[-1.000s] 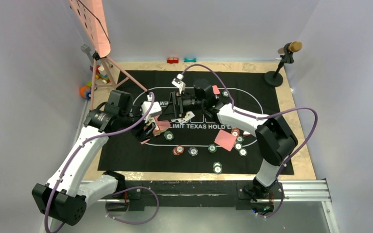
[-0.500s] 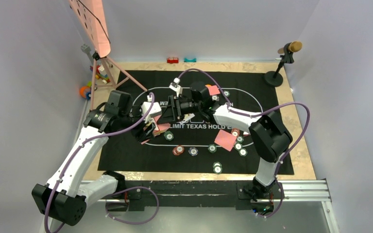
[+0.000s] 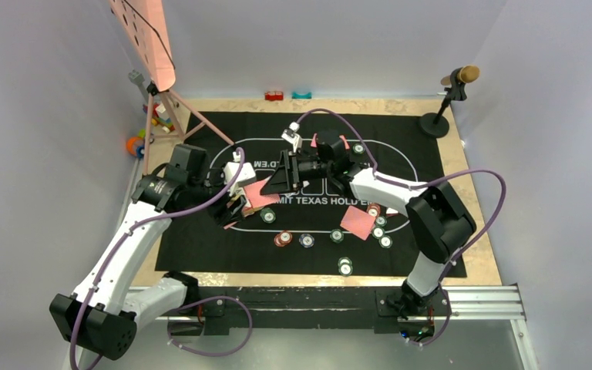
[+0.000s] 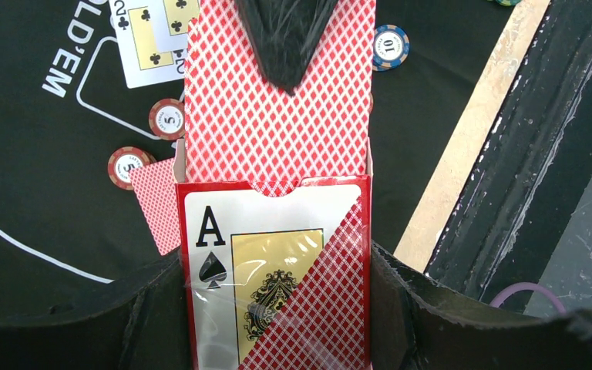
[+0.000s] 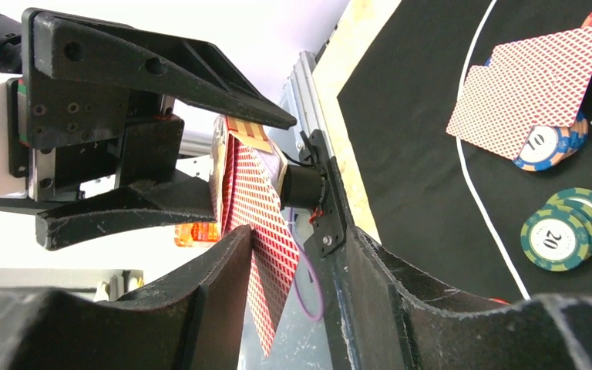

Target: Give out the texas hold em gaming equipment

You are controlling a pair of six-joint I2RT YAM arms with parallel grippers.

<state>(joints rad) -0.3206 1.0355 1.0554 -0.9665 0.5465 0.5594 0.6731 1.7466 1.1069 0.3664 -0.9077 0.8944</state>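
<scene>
My left gripper [image 3: 235, 205] [image 4: 276, 293] is shut on a red card box [image 4: 274, 270] with an ace of spades on its front. Red-backed cards [image 4: 277, 123] stick far out of its open top. My right gripper [image 3: 271, 186] [image 5: 299, 239] reaches in from the right; its jaws stand apart around the outermost card [image 5: 266, 254], which lies against one finger [image 5: 223, 262], with a gap to the other. Chips [image 3: 283, 238] and a face-down card [image 3: 357, 222] lie on the black mat [image 3: 420, 158]. Two face-up cards [image 4: 150, 38] lie beyond the box.
A pink tripod [image 3: 171, 100] and toy blocks [image 3: 154, 122] stand at the mat's back left. A small microphone stand [image 3: 436, 119] is at the back right. Red [image 3: 274, 95] and teal [image 3: 301, 95] blocks lie at the far edge. More chips [image 3: 344, 267] sit near the front.
The right gripper has narrowed its jaws and shifted right at the box's mouth. A red-backed card now shows further out between the two grippers. The left arm has held still.
</scene>
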